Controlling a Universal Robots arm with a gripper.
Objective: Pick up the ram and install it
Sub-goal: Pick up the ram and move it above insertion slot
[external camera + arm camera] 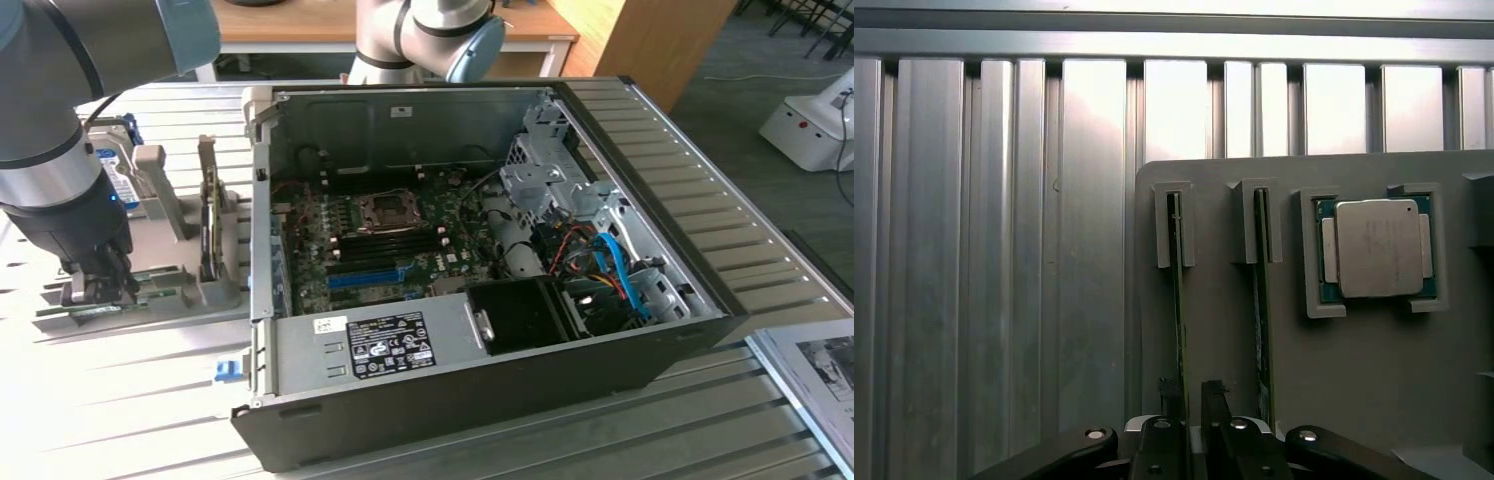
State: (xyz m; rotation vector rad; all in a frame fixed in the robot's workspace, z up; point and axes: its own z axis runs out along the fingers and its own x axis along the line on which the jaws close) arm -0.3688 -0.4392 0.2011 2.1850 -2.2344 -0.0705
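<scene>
**A:** In the wrist view, where is the ram (1177,300)?

**B:** It stands on edge in the grey holder (1354,390), its far end caught in a slotted post. A second stick (1261,300) stands the same way just beside it. The square processor chip (1376,248) lies flat in its own pocket further along. Standing the sticks on edge leaves the top edge free to be pinched from above, I'd judge.

**A:** And the gripper (1191,392)?

**B:** It is directly over the near part of the first stick, with its fingers (1170,400) one on each side. They are parted by a narrow gap, wider than the board, and have hold of nothing. The ram sits in its slot, not lifted.

**A:** And the exterior view?

**B:** The gripper (100,285) is low on the holder (187,290), at the exterior view's left, on the slatted bench (134,400). The open computer case (534,400) lies on its side just beside the holder. That turns its motherboard (400,250) face up, which I take to suit an arm working from above. The motherboard is well apart from the gripper, so installing has not begun.
</scene>
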